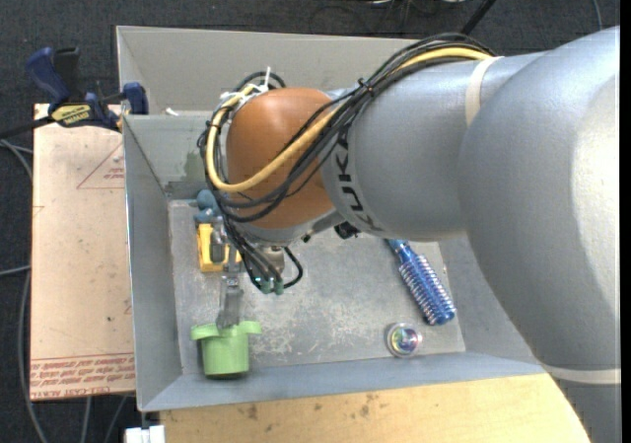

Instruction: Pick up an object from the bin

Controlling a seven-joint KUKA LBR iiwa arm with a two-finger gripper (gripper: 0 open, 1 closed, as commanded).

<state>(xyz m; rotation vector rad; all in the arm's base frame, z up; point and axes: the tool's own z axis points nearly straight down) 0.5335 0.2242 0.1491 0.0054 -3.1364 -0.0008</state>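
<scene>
Grey arm (473, 165), "KUKA" on side, over metal bin (148, 234). Gripper (235, 298) right by green plastic cup-shaped thing (225, 349); open or closed, can't tell. Blue ribbed roller (424, 283) well right of it.

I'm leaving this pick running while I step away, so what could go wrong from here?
One: the gripper hangs close to the bin's wall at the view's left, beside a yellow block, so going down it might scrape the wall or pinch the block askew. Two: the green cup-like piece in the bin's lower left corner sits near it and could get knocked over. Three: the cables looped round the orange cover might snag.
</scene>
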